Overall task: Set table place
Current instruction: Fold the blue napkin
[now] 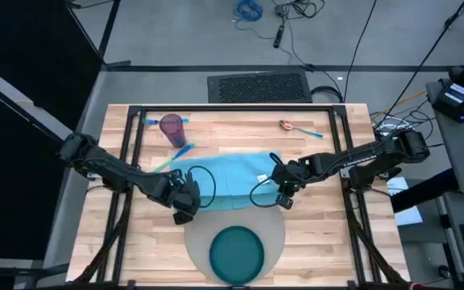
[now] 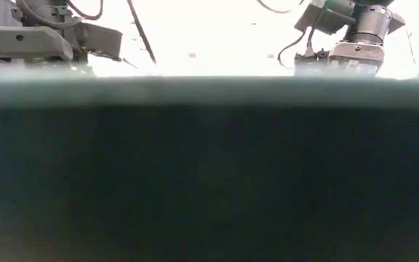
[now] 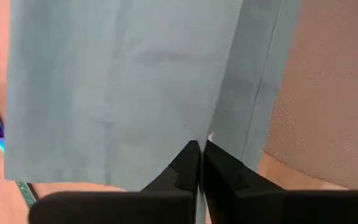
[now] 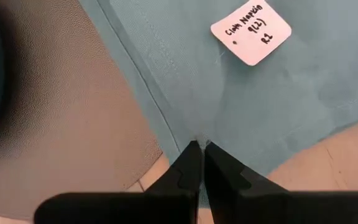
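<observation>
A light blue cloth napkin (image 1: 224, 181) with a white label (image 4: 250, 31) lies spread across the middle of the table (image 1: 321, 242). Its near edge reaches over the far rim of the round grey placemat (image 1: 276, 234), which carries a dark teal plate (image 1: 236, 254). My left gripper (image 1: 185, 203) is shut at the napkin's near left corner. My right gripper (image 1: 284, 196) is shut at its near right corner. In the low view a dark mass close to the camera hides the table top. My left gripper pinches the napkin's near edge (image 3: 194, 134) by its left corner between its two shut fingertips, coming from above and the left. One layer or several, I cannot tell. The rest of the napkin lies spread on the table. My right gripper pinches the napkin's near edge (image 4: 197, 134) by its right corner, close to the label, between its two shut fingertips, slanting down from the right. The cloth beyond the fingers lies flat, partly over the placemat (image 4: 61, 112).
A purple cup (image 1: 171, 127) stands at the far left, with blue and green utensils (image 1: 180, 151) beside the napkin's far left corner. A spoon (image 1: 296, 127) lies at the far right. Bare wood shows to the left and right of the placemat.
</observation>
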Motion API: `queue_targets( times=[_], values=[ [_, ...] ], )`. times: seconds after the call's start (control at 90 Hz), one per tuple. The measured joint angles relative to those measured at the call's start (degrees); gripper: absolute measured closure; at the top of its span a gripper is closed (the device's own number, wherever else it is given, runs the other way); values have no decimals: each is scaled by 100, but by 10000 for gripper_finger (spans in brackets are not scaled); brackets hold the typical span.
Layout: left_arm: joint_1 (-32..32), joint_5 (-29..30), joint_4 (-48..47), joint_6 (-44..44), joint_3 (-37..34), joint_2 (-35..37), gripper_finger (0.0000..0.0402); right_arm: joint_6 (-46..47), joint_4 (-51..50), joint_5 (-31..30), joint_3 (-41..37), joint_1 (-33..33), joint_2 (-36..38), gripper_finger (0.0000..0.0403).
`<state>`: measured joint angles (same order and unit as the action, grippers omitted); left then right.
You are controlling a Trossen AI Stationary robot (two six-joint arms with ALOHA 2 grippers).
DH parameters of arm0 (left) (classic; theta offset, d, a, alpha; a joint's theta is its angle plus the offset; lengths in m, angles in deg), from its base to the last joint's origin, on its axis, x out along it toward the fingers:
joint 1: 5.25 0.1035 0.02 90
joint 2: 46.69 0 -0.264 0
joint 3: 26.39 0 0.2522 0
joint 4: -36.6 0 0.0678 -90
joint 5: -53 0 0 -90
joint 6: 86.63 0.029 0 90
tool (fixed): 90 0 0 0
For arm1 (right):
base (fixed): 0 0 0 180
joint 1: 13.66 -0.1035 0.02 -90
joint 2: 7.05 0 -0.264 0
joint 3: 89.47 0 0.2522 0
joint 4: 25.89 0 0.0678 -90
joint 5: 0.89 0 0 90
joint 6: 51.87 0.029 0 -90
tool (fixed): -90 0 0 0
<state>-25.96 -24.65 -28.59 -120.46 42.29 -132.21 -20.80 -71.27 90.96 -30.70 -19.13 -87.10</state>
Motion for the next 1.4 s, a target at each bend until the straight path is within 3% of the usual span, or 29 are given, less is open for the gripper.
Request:
queue_targets(
  times=[0.178,0.356,0.767,1.111,1.233,1.4],
  values=[
    [0,-14,-1,14,0,0,402,48,0,2,0,0,0,398],
    [-4,-23,-5,26,0,0,394,140,-7,169,0,-4,0,364],
    [-4,-83,-4,269,0,0,298,343,-169,302,0,-256,0,263],
    [-4,-1,-497,272,2,0,292,157,-205,249,0,-251,0,246],
    [-4,258,-425,274,2,0,292,-166,58,-53,2,-251,0,245],
    [108,694,-150,327,2,1,292,-478,135,-943,2,-226,0,245]
  ],
)
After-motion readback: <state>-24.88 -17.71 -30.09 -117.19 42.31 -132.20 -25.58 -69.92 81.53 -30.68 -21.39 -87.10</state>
